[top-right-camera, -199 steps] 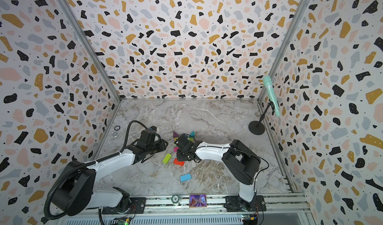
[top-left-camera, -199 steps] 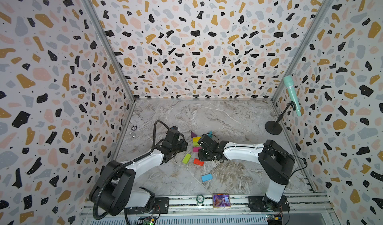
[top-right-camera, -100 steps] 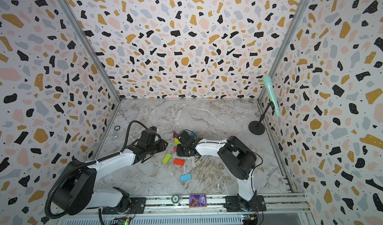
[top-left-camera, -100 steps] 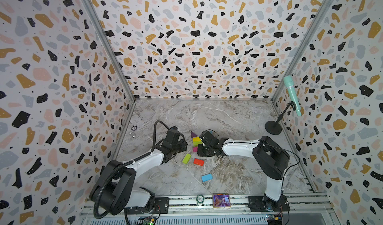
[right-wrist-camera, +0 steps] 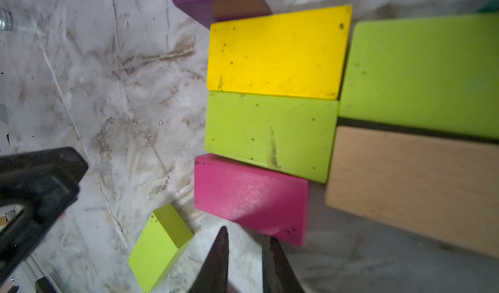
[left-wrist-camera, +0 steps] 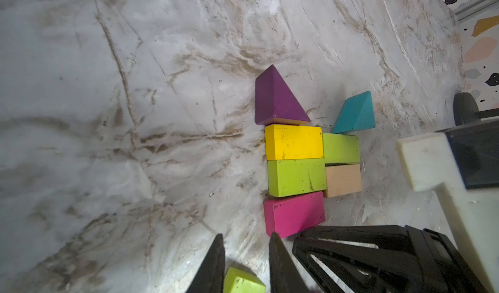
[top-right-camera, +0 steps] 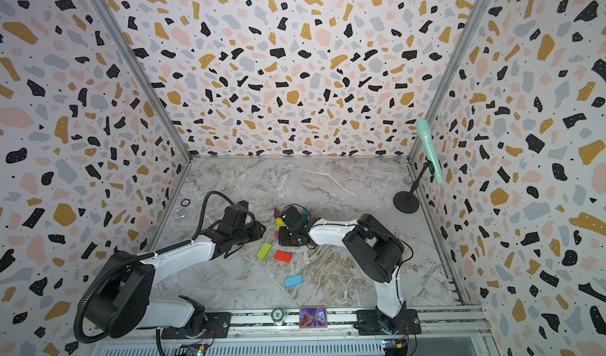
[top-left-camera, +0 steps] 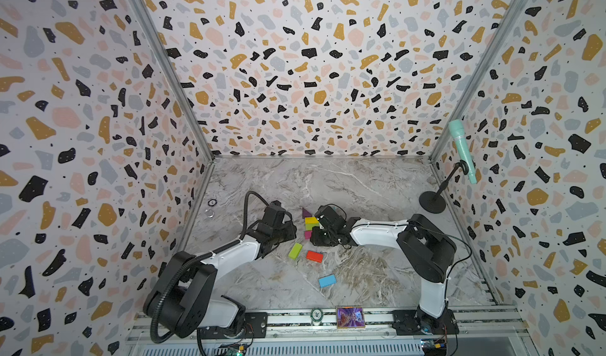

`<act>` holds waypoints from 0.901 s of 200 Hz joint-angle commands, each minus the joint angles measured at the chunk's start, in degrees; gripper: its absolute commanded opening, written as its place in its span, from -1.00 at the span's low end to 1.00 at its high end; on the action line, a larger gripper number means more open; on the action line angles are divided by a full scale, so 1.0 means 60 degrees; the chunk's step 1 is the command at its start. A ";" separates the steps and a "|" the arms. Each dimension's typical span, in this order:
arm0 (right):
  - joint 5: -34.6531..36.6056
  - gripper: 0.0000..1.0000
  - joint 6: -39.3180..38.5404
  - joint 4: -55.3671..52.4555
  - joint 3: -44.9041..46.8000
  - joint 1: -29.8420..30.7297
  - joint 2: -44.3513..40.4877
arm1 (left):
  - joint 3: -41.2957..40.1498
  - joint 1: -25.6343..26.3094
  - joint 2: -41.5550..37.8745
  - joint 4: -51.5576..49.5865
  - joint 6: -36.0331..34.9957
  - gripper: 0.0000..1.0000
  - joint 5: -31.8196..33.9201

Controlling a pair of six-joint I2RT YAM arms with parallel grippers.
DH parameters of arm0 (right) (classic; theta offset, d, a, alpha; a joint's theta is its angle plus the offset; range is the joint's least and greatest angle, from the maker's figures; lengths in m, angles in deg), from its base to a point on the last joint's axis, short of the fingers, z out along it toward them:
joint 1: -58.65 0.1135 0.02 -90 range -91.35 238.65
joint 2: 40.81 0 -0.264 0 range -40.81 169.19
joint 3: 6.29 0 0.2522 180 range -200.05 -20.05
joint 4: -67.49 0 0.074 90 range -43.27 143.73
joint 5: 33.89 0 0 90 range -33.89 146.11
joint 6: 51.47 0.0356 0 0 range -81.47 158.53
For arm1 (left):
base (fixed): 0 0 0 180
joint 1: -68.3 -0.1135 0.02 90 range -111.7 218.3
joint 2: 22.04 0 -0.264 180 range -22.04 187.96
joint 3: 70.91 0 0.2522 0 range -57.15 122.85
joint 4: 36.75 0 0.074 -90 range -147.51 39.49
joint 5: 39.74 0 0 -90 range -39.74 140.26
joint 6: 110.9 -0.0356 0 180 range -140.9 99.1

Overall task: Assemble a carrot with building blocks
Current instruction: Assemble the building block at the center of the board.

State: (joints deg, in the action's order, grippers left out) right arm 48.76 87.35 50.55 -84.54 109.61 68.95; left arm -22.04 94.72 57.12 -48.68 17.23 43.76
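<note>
Clearly only part built. Find the carrot (left-wrist-camera: 295,159) lying flat on the desk (top-left-camera: 360,187), mid-scene between the two arms, purple triangle (left-wrist-camera: 275,100) and teal triangle (left-wrist-camera: 355,115) at its far end. Count below them a yellow block (left-wrist-camera: 293,142) and a tan block (left-wrist-camera: 343,180) among lime green ones (left-wrist-camera: 297,178), then nearest a magenta block (left-wrist-camera: 294,214) set askew, one corner swung off the row. Note the bare spot right of the magenta, on the near side of the tan. Spot the loose building blocks (top-right-camera: 283,256) nearer the front: a lime green block (top-left-camera: 295,250), a red block (top-left-camera: 314,256) just right of it, a light blue block (top-left-camera: 327,281) well apart toward the near edge.

Read the left pincer (left-wrist-camera: 246,235) as partly spread and empty (look through the gap to the loose lime green block on the desk beneath, unpinched). Read the right pincer (right-wrist-camera: 248,233) as drawn almost together on nothing, tips just near of the magenta block; cannot tell whether touching.

Expect light, rigid, matte pieces, probably painted wood: no give, fair bite for a pinch, yet easy skating over the smooth desk and easy knocking of neighbours. Take each rectangle across its short width, on the two long flat sides, around the middle. Steer clear of the triangles' slopes; pinch their flat parallel faces instead.
</note>
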 commanded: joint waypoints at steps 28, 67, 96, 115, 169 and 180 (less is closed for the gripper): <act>-0.0077 -0.52 0.0162 -0.0158 -0.0219 -0.0041 0.0246 | -0.0097 0.0021 0.0152 0.0188 -0.0180 -0.42 -0.0106; 0.0398 -0.46 -0.0257 -0.0967 -0.0407 0.0271 -0.0313 | -0.0139 0.0021 -0.0070 0.0136 -0.0148 -0.45 -0.0092; 0.1408 -0.06 -0.0364 -0.2142 -0.0601 0.0898 -0.1124 | -0.0257 0.0022 -0.0400 0.0111 -0.0072 -0.44 0.0036; 0.2145 0.36 -0.0098 -0.3209 -0.0906 0.1297 -0.1257 | -0.0333 0.0021 -0.0568 0.0167 -0.0056 -0.42 -0.0011; 0.3153 0.63 0.0798 -0.5149 -0.1859 0.1937 -0.0525 | -0.0607 0.0021 -0.1017 0.0367 -0.0034 -0.41 -0.0185; 0.3242 0.65 0.0956 -0.5406 -0.1987 0.1988 -0.0351 | -0.0639 0.0025 -0.1058 0.0424 -0.0041 -0.41 -0.0236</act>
State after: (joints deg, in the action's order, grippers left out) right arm 63.62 89.62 26.96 -93.70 120.95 64.62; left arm -24.90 94.72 52.02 -48.27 17.30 43.43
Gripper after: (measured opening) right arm 0.816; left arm 0.295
